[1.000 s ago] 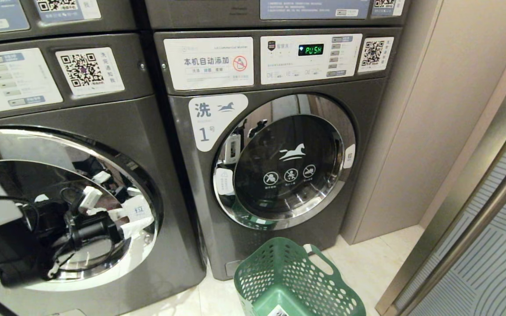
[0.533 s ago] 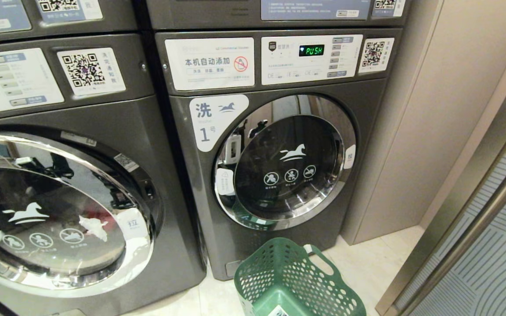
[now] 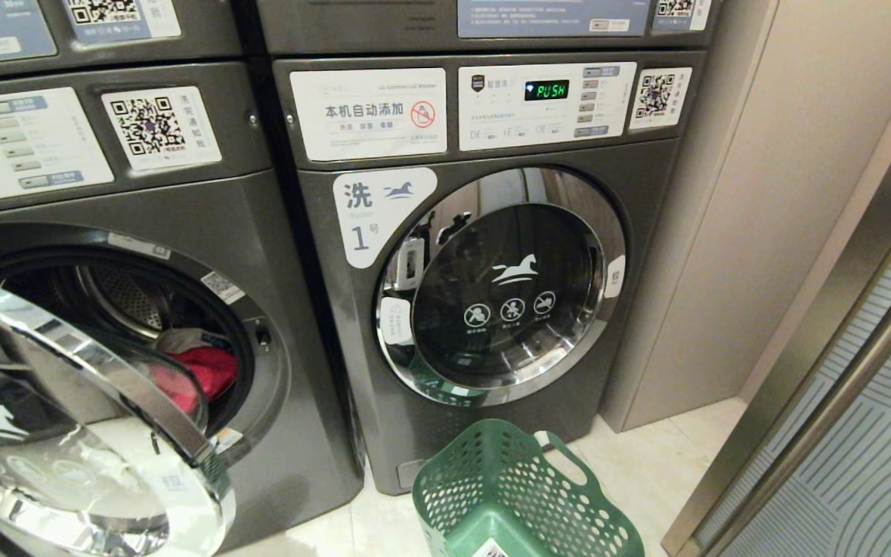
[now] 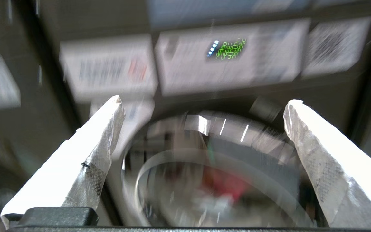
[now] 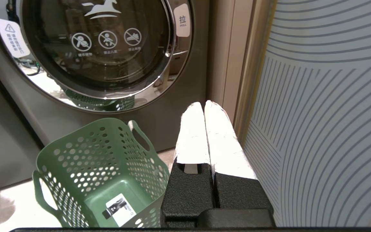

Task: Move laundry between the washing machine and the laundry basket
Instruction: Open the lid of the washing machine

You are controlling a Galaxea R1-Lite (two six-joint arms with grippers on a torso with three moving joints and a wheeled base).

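The left washing machine (image 3: 182, 201) stands with its round door (image 3: 66, 433) swung open toward me. Red laundry (image 3: 202, 371) lies in its drum with something pale beside it. An empty green laundry basket (image 3: 461, 480) sits on the floor before the right-hand machine (image 3: 492, 155), whose door is closed. Neither arm shows in the head view. My left gripper (image 4: 205, 100) is open and empty, facing the open machine from a distance; the red laundry (image 4: 227, 187) shows blurred beyond it. My right gripper (image 5: 204, 103) is shut on nothing, low beside the basket (image 5: 76, 154).
A beige wall panel (image 3: 762, 193) stands right of the machines. A metal-framed patterned glass partition (image 3: 863, 433) closes off the right side, close to my right gripper. Pale floor tiles (image 3: 646, 464) lie around the basket.
The left machine's door has swung from closed to wide open, uncovering the drum and red laundry. My left arm, in front of that door a second ago, has left the head view.
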